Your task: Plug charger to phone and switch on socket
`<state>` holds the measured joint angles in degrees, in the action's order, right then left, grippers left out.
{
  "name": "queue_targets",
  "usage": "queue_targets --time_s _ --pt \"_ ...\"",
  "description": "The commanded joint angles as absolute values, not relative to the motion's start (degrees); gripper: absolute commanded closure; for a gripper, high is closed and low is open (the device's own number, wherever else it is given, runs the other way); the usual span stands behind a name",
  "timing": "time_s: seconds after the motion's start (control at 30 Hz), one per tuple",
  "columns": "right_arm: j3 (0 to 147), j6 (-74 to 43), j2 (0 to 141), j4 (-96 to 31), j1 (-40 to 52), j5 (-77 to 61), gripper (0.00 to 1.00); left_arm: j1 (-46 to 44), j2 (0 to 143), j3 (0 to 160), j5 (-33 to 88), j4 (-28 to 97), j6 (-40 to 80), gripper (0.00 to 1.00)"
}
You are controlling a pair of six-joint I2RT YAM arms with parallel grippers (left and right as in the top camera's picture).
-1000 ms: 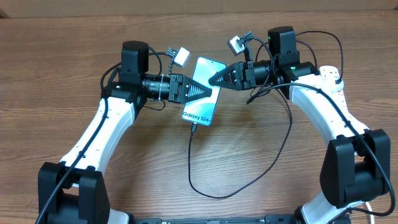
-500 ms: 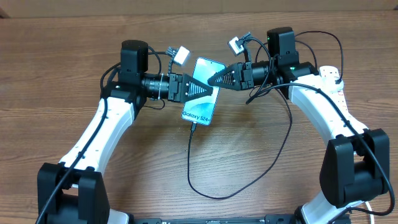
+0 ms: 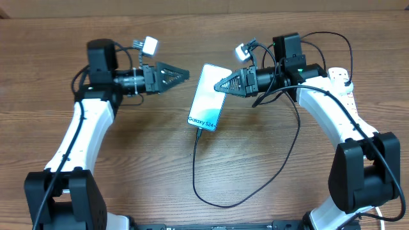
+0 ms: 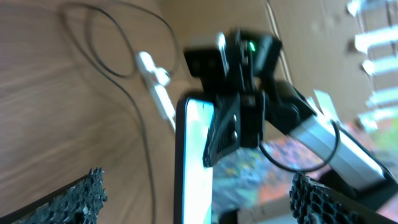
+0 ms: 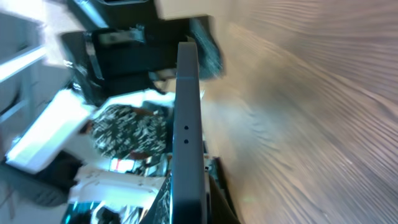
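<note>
Teal-lit and black-edged, the phone (image 3: pixel 208 99) is held in the air above the middle of the wooden tabletop (image 3: pixel 140 172), screen up and slanted, its lettered end towards the robot. Its upper right edge is pinched by the right hand (image 3: pixel 222 84), which is clenched on it. In the right wrist view the phone's thin side is seen running straight between the fingers. The grip is judged to be there to carry the phone down to the table, now that the cable end is seated. The phone is neither laid flat nor tipped up on one long edge, since it is held clear of the tabletop.

At the phone's near end the connector tip (image 3: pixel 200 132) of the charger (image 3: pixel 194 167) is met, and it appears to be seated in the port. From there the thin black cable is led towards the robot, looped round and carried up past the right arm (image 3: pixel 332 115) towards the socket (image 3: pixel 343 78). Only a white corner of the socket is shown, and its switches are hidden, so on or off cannot be told.

The left hand (image 3: pixel 184 73) is held up and to the left, well apart from the phone, fingers spread wide with nothing between them. It is judged to be free for the next step.

No container is seen. The only thing seen filled is the phone's port.
</note>
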<state>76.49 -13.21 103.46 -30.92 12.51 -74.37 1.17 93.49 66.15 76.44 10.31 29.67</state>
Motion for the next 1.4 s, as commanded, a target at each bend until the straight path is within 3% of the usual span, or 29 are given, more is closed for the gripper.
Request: queue_targets --time_s 0.0,0.27,0.6,1.37 --pt "76.84 -9.96 102.87 -33.52 12.95 -67.66 0.96 3.99 92.53 66.85 70.74 10.5 28.71 0.01" --pt "76.79 -6.98 102.89 -42.09 14.96 -52.1 0.96 6.96 92.53 66.85 63.86 10.68 28.73 0.0" --pt "75.35 -7.01 103.04 -42.52 19.44 -45.19 0.96 6.83 92.53 66.85 63.83 10.66 28.73 0.0" --pt "71.29 -7.53 108.81 -40.4 19.66 -47.33 0.96 6.83 92.53 66.85 63.83 10.66 28.73 0.0"
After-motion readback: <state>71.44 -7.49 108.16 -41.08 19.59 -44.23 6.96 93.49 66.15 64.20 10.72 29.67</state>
